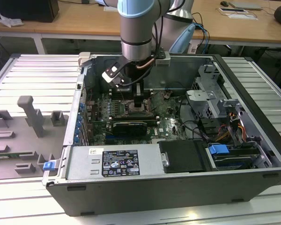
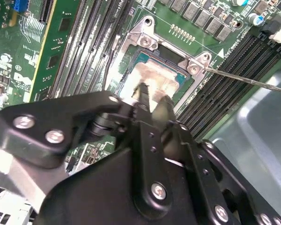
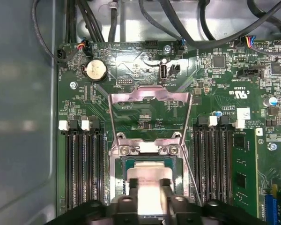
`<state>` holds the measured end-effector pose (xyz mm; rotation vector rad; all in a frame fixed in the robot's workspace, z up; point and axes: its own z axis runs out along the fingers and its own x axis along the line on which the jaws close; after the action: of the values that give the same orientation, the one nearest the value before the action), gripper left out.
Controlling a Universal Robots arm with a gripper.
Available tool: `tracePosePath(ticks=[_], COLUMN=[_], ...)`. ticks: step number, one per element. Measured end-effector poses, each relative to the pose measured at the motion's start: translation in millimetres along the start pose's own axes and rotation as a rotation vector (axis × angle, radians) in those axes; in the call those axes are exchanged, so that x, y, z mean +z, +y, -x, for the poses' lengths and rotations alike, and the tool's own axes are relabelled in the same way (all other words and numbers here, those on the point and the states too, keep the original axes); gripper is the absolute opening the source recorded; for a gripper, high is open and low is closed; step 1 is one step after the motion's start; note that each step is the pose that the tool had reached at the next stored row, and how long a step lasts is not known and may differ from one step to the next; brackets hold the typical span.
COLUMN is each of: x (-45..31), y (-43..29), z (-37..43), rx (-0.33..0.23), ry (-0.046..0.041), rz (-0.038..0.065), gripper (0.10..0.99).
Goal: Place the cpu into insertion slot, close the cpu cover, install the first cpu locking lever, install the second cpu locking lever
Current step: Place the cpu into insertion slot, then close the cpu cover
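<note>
The cpu (image 3: pixel 150 174) (image 2: pixel 154 77) lies flat in the insertion slot (image 3: pixel 123 164), its pale top ringed by the slot's rim in both wrist views. The cpu cover (image 3: pixel 150 96) stands open, tipped away from the slot, with green board showing through its cut-out. In the second wrist view a thin wire lever (image 2: pixel 243 79) juts free from a slot corner. Black memory slots (image 3: pixel 82 173) flank the slot closely on both sides.

The gripper (image 2: pixel 153 99) hangs right over the cpu, its fingers (image 3: pixel 132 187) a narrow gap apart with nothing between them; whether they touch the chip cannot be told.

The exterior view shows the arm reaching down into an open computer case (image 1: pixel 267 140), walled on every side, on a slatted worktop (image 1: pixel 33 75). A white label (image 1: pixel 119 161) sits on the near grey box, its print too small to read.
</note>
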<state>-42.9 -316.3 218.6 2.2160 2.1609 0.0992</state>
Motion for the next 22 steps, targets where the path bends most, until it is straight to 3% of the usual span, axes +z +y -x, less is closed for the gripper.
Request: tracePosePath(ticks=[1, 3, 4, 5, 16, 19, 22], x=[-0.3, -0.9, -1.3, -1.6, -7.1, -7.2, -8.2], y=[0.0, 0.1, 0.1, 0.1, 0.5, 7.9, 9.4], z=[0.0, 0.0, 0.0, 0.0, -0.1, -0.3, -0.3], rx=[0.0, 0.0, 0.0, 0.0, 0.0, 0.0, 0.0], ry=[-0.0002, -0.0008, -0.0012, -0.0014, -0.0015, -0.0014, -0.0016], rz=[0.0, 0.0, 0.0, 0.0, 0.0, -0.002, -0.003], gripper=[0.286, 0.165, 0.165, 0.106, 0.106, 0.106, 0.106])
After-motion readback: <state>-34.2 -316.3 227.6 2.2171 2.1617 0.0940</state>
